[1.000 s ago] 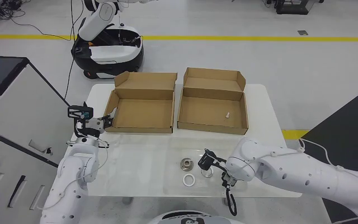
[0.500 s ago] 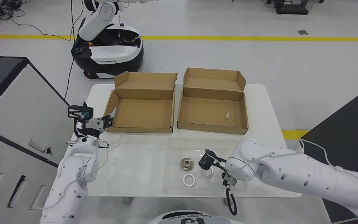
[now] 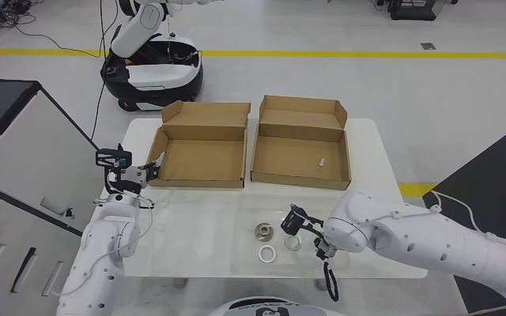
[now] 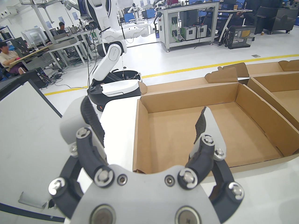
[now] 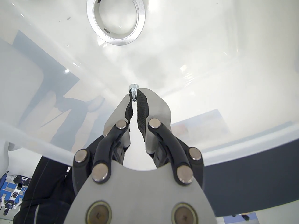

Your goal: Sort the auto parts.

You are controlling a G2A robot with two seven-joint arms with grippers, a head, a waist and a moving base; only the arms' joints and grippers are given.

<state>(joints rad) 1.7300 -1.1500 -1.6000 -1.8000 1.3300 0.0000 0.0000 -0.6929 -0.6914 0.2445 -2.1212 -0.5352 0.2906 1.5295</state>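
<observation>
Right beside the flat silver metal ring [image 5: 116, 12] on the glossy white table [image 5: 210, 47], the right gripper [image 5: 135, 96] is clamped on a small silver bolt [image 5: 133, 91], with the head poking past the tips. Well away from that ring, the left gripper [image 4: 144, 110] sits spread wide, holding nothing, by the side wall of an open brown cardboard box [image 4: 210, 136]. A grey flanged metal part [image 3: 263, 231] and a white ring [image 3: 268, 253] lie near the silver ring too.

Small bolt [image 5: 133, 90] in right tool [image 5: 135, 97], metal ring [image 5: 116, 12] nearby
</observation>
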